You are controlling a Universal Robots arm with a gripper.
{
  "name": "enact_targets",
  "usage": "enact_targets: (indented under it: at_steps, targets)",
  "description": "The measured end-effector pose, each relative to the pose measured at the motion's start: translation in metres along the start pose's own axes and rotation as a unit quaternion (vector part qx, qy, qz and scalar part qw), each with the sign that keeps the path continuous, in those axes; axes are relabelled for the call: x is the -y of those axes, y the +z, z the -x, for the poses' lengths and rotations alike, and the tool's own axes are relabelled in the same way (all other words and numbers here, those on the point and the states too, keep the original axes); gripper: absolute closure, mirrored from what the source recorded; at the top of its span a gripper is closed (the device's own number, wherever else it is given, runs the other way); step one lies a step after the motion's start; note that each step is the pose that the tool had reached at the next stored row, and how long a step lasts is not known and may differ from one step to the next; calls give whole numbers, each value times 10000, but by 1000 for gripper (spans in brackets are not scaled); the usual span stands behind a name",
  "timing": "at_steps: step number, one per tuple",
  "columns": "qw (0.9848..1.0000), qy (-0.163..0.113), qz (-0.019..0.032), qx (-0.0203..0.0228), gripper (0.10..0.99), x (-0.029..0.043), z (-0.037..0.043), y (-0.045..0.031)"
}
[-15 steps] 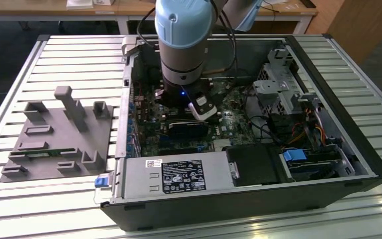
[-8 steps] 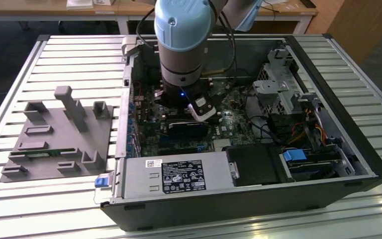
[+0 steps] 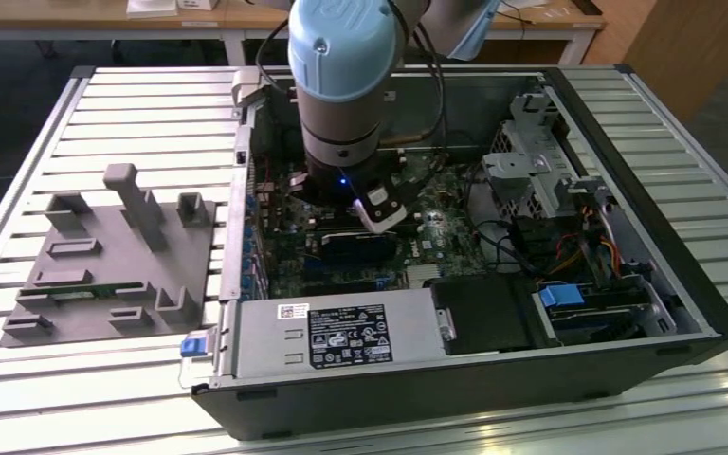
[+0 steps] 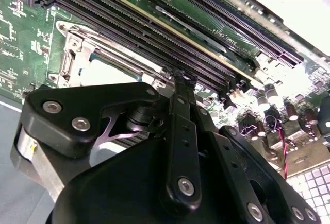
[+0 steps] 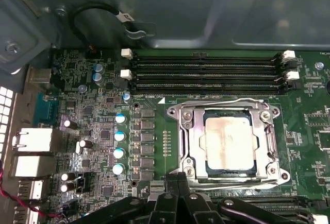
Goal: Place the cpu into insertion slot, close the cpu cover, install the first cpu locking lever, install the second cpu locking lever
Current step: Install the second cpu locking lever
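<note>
The cpu (image 5: 229, 144), a silvery square chip, lies flat in the insertion slot (image 5: 278, 175) on the green board. The cpu cover (image 5: 193, 141), a silver frame with a window, lies closed over it. One thin wire lever (image 5: 221, 102) runs along the socket's side toward the memory slots; another lever (image 5: 234, 183) runs along the opposite side. My gripper (image 5: 178, 183) is shut, its black fingertips together at that second side, by the socket's corner. In the second wrist view the gripper (image 4: 183, 77) tip stands just beside the cover (image 4: 77, 54) and cpu (image 4: 111, 69).
The arm (image 3: 345, 85) reaches down into an open computer case (image 3: 667, 313) on a slatted table. Long black memory slots (image 5: 206, 72) lie beside the socket. A power supply (image 3: 333, 336) and drive bays border the board. A grey fixture (image 3: 111, 256) sits at the exterior view's left.
</note>
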State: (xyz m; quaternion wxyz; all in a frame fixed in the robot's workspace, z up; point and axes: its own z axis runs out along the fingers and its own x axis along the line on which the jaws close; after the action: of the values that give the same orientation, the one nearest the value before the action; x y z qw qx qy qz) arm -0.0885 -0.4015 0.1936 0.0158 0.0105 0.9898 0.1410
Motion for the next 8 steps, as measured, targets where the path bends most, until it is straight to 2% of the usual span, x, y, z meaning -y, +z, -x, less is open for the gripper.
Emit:
enact_targets:
  at_steps: [8]
  targets:
    - [10000, 0, 18, 0, 980, -4, -10, 29]
